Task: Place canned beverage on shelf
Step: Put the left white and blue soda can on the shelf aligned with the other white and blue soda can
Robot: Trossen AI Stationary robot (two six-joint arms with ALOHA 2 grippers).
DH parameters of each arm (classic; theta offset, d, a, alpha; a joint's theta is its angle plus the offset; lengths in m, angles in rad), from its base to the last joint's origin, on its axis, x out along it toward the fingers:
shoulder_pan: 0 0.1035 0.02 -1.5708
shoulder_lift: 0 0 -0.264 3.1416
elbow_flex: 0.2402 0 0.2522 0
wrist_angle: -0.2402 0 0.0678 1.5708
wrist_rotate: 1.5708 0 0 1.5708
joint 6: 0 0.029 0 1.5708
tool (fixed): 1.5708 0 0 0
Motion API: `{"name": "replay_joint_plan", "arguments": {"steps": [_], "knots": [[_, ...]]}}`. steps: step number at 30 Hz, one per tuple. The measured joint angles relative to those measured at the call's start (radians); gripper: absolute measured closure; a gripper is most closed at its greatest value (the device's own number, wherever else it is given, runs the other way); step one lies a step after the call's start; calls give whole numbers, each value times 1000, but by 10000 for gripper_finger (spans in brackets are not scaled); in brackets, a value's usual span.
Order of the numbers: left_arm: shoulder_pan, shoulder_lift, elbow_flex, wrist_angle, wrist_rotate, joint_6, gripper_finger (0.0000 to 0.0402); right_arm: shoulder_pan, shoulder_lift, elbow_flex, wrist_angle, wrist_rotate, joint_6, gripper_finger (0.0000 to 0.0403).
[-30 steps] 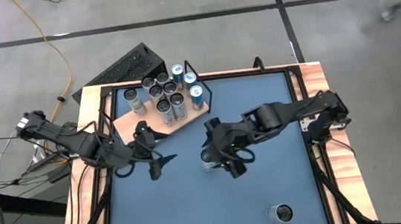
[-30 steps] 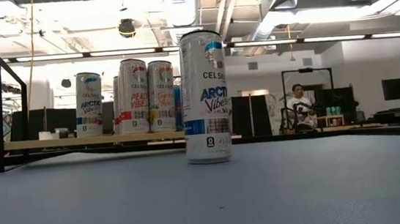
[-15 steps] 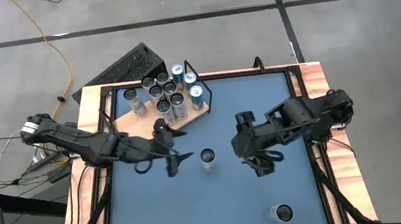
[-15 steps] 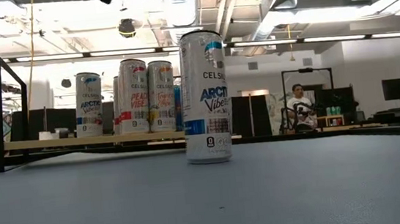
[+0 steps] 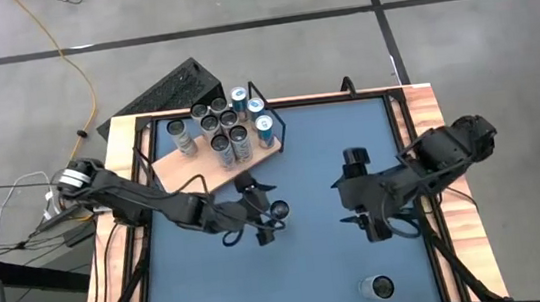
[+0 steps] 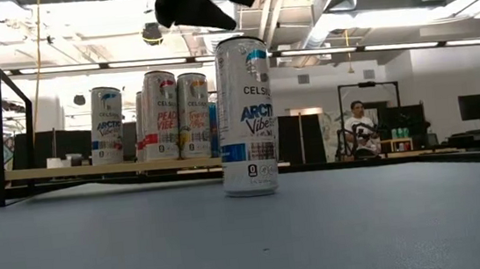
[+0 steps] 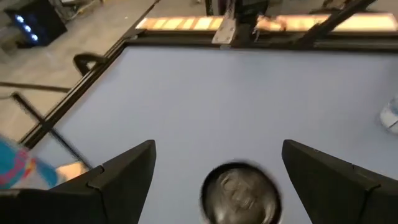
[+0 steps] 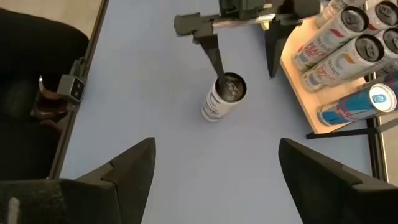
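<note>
My left claw (image 5: pixel 269 216) hangs spread over the upright can (image 5: pixel 278 210) mid-worktop (image 5: pixel 330 145), not yet gripping. The shelf (image 5: pixel 166 165) already holds several cans. My right claw (image 5: pixel 370 219) waits spread, well apart.

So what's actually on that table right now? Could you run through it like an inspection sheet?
Surface: blue tabletop inside a wooden border.
Job's things: one can stands upright mid-table; the shelf holds a cluster of cans at the far left corner.
Clutter: another can stands alone near the front edge.
Grippers: left gripper open, above and around the mid-table can, not closed on it; right gripper open and empty, off to the right.
Cables: yellow cable on the floor beyond the table.
Surroundings: a person sits far back in the room.
</note>
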Motion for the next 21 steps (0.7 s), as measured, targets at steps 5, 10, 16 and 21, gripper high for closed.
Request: {"name": "replay_joint_plan", "arguments": {"steps": [5,10,16,21], "knots": [[0,24,6,37,-19,-29,65,21,4,0,0,4,5,81],[-16,80,2,39,-38,-32,65,21,12,0,-1,9,5,81],[-27,103,2,24,-104,-51,65,20,11,-1,-1,16,4,81],[-27,126,4,41,-83,-67,65,20,11,-1,0,26,4,81]]}}
